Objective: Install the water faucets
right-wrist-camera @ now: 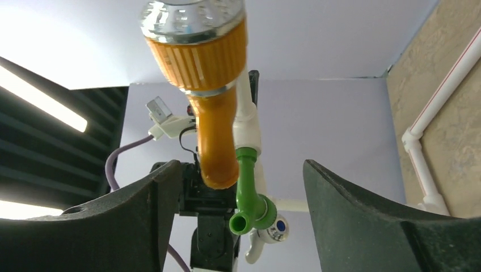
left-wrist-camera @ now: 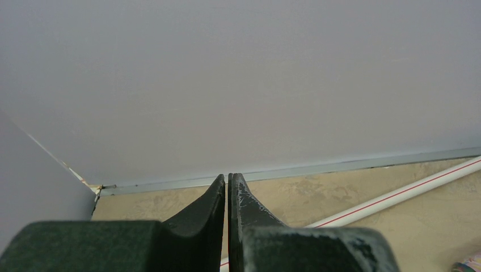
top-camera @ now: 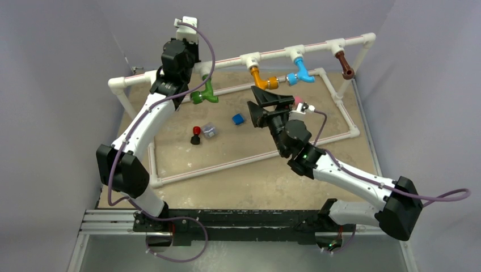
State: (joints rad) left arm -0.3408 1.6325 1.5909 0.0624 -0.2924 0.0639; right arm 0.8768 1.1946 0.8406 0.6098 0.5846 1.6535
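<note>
Four water faucets hang from tees on the raised white pipe rail [top-camera: 227,59]: green [top-camera: 204,94], orange [top-camera: 262,79], blue [top-camera: 300,73] and brown [top-camera: 344,64]. My right gripper [top-camera: 271,97] stands open just in front of and below the orange faucet, touching nothing. In the right wrist view the orange faucet [right-wrist-camera: 212,119] rises above the wide gap between the fingers [right-wrist-camera: 243,167], with the green faucet [right-wrist-camera: 249,192] farther off. My left gripper [left-wrist-camera: 228,178] is shut on nothing and points at the back wall. The left wrist [top-camera: 180,56] sits by the rail beside the green faucet.
The white pipe frame [top-camera: 249,158] lies as a rectangle on the tan table. Inside it lie a red-and-black piece [top-camera: 195,135], a clear grey piece [top-camera: 209,130] and a blue piece [top-camera: 237,119]. Something pink [top-camera: 298,100] shows behind the right wrist. Grey walls enclose three sides.
</note>
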